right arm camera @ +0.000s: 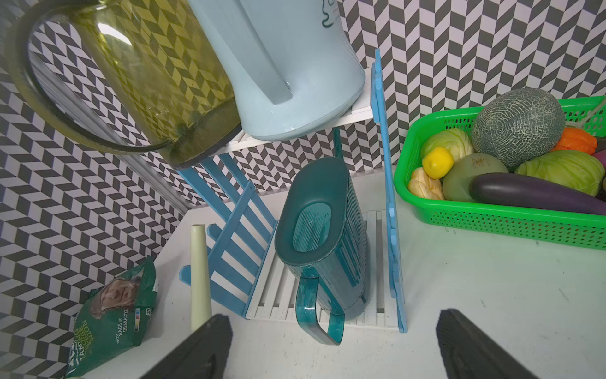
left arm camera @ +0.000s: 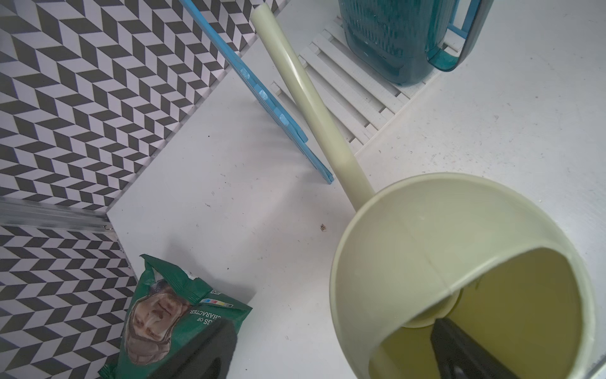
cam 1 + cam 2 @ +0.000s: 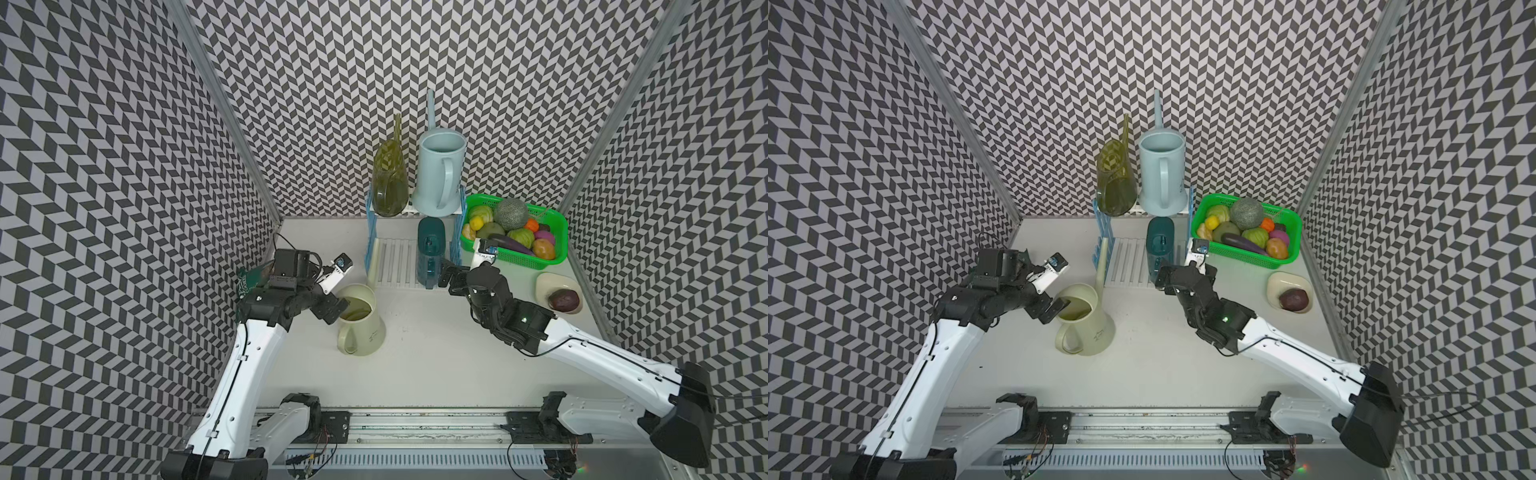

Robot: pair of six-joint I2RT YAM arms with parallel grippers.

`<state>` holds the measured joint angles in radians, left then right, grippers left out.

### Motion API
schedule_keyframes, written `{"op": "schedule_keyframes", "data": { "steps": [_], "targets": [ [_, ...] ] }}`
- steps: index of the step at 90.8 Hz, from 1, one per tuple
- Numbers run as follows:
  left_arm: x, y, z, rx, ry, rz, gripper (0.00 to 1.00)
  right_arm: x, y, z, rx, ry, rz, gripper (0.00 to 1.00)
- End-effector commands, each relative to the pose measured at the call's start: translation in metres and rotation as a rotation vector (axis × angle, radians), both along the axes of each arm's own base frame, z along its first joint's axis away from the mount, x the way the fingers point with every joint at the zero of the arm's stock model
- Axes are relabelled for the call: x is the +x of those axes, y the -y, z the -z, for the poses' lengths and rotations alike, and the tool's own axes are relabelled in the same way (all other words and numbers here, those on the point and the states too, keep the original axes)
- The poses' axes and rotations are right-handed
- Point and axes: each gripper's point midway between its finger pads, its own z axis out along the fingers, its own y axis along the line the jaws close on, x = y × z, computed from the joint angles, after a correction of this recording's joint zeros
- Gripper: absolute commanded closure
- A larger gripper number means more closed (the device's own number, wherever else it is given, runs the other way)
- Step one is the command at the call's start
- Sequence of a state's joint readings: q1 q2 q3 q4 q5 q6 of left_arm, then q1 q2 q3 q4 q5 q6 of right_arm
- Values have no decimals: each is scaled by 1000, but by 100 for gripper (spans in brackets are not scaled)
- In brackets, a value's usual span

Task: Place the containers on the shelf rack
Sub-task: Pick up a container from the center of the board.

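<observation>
The shelf rack (image 3: 395, 262) stands at the back of the table. Its top shelf carries the olive-green container (image 3: 390, 183) and the pale blue container (image 3: 438, 174). The dark teal container (image 1: 324, 229) stands on the lower shelf at the right, its handle toward me. The cream container (image 3: 361, 320) stands on the table in front of the rack's left side, spout (image 2: 305, 95) slanting over the lower shelf. My left gripper (image 3: 338, 293) is open astride the cream rim, one finger (image 2: 459, 351) inside the mouth. My right gripper (image 1: 334, 320) is open just in front of the teal handle, not touching it.
A green mesh basket (image 3: 557, 249) full of produce sits right of the rack. In front of it lies a cream dish (image 3: 544, 282) with a dark purple fruit. A green chip bag (image 2: 170, 311) lies by the left wall under my left arm. Patterned walls close three sides.
</observation>
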<state>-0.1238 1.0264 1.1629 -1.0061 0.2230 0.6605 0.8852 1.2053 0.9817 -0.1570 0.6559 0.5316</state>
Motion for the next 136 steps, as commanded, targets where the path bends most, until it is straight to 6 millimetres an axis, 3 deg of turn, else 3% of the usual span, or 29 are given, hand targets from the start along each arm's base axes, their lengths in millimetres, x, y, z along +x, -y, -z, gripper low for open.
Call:
{"op": "schedule_keyframes", "data": {
  "steps": [1, 17, 43, 61, 72, 77, 103, 124, 136],
  "targets": [
    [-18, 5, -24, -43, 10, 23, 0, -4, 1, -11, 31, 24, -10, 0],
    [-48, 12, -32, -59, -28, 97, 0, -4, 0, -13, 34, 30, -15, 0],
    [-82, 8, 1, -3, -171, 126, 0, -3, -4, -13, 37, 32, -27, 0],
    [-93, 11, 20, 9, -217, 140, 0, -4, -5, -14, 42, 32, -32, 0],
    [-94, 12, 36, 16, -263, 125, 0, -3, -5, -15, 38, 33, -31, 0],
    [-85, 13, 37, 27, -232, 112, 0, -3, -5, -14, 38, 33, -30, 0],
    [-54, -16, 60, 173, -127, -17, 2, -6, -2, -14, 37, 34, -31, 0],
    [-41, -16, 60, 152, -73, -19, 13, -28, -37, -30, -39, 133, -336, 0],
    [-32, -16, 57, 120, -28, -12, 20, -38, -37, -34, -69, 182, -400, 0]
  ]
}}
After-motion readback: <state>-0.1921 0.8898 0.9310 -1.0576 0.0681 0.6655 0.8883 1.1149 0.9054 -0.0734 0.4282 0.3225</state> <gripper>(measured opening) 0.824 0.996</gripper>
